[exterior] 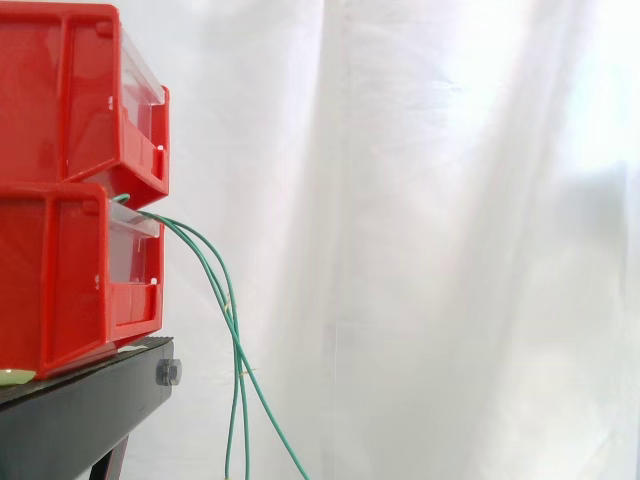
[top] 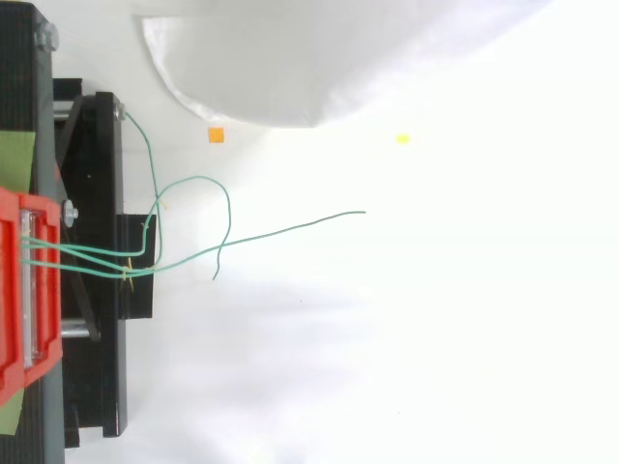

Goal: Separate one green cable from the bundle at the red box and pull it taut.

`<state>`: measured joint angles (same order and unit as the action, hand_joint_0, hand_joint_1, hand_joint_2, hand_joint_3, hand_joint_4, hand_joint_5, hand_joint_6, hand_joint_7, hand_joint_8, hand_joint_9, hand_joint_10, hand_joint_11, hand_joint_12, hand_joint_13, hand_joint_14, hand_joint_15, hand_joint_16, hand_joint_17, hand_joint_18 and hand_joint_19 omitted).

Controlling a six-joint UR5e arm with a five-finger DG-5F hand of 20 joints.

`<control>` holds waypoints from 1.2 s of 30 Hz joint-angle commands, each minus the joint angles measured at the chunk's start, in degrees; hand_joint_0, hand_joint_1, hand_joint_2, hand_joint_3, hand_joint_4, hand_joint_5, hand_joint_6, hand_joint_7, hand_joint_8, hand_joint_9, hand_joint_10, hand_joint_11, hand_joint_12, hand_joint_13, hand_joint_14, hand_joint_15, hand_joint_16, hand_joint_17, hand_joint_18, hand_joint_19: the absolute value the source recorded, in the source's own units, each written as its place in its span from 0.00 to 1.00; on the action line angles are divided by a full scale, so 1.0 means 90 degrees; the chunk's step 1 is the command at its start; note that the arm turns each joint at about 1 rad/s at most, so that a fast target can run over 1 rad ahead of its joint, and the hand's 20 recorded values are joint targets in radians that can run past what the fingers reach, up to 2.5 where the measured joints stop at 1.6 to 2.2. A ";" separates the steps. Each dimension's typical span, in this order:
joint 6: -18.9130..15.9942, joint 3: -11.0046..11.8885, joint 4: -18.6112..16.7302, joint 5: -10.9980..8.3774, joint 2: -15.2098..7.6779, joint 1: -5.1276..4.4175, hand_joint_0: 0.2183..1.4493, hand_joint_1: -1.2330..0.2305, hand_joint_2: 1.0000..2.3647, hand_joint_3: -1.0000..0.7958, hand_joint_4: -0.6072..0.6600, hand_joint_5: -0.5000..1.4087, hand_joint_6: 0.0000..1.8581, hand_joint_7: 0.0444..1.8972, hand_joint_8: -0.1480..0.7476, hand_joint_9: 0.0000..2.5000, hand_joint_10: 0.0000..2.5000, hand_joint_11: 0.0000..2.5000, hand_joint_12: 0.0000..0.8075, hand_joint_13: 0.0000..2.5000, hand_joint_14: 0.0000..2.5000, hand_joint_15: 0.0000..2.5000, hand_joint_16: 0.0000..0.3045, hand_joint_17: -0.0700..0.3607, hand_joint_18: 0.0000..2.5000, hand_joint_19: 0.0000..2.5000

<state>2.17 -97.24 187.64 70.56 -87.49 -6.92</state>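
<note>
Two red bins (exterior: 70,190) are stacked on a black stand (exterior: 80,405) at the left of the side view. Several thin green cables (exterior: 215,290) come out of the gap between the bins and hang down slack past the stand's edge, close together. From above, the green cables (top: 193,256) leave the red bin (top: 19,290) at the left edge and fan out over the white floor. One loops back toward the stand; another runs far right and ends near the middle.
The black stand (top: 97,290) with its bolts occupies the left strip of the top view. A white curtain (exterior: 450,240) hangs behind. A small orange marker (top: 216,135) and a yellow marker (top: 402,139) lie on the white floor.
</note>
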 commanded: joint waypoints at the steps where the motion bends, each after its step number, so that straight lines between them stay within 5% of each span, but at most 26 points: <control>1: -0.0026 0.0043 0.0157 -0.0135 -0.0005 -0.0032 0.16 0.48 0.00 0.28 0.69 0.16 0.27 0.39 0.58 0.48 0.01 0.44 0.57 0.46 0.01 0.38 0.32 0.68 0.54 0.32; 3: -0.0007 0.0385 0.0714 -0.0203 -0.0005 -0.0042 0.16 0.48 0.00 0.28 0.69 0.16 0.27 0.39 0.58 0.48 0.01 0.44 0.57 0.46 0.01 0.38 0.32 0.68 0.54 0.32; 9: 0.0130 0.0912 0.1456 -0.0457 -0.0005 -0.0052 0.16 0.48 0.00 0.28 0.69 0.16 0.27 0.38 0.58 0.48 0.01 0.45 0.57 0.46 0.01 0.38 0.32 0.68 0.54 0.32; 18: -0.0085 0.0981 0.1456 -0.0535 -0.0220 -0.0052 0.16 0.48 0.00 0.28 0.69 0.16 0.27 0.38 0.59 0.48 0.01 0.44 0.57 0.46 0.01 0.38 0.32 0.68 0.54 0.32; 33: -0.0329 0.0990 0.1261 -0.0711 -0.0230 -0.0042 0.16 0.48 0.00 0.28 0.69 0.16 0.27 0.38 0.58 0.48 0.01 0.44 0.57 0.46 0.01 0.38 0.32 0.67 0.54 0.32; 36: -0.0407 0.1029 0.1241 -0.0682 -0.0474 0.0007 0.16 0.48 0.00 0.28 0.69 0.16 0.27 0.38 0.58 0.48 0.01 0.44 0.57 0.46 0.01 0.38 0.32 0.67 0.54 0.32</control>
<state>-0.94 -88.27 199.05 64.31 -90.17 -7.18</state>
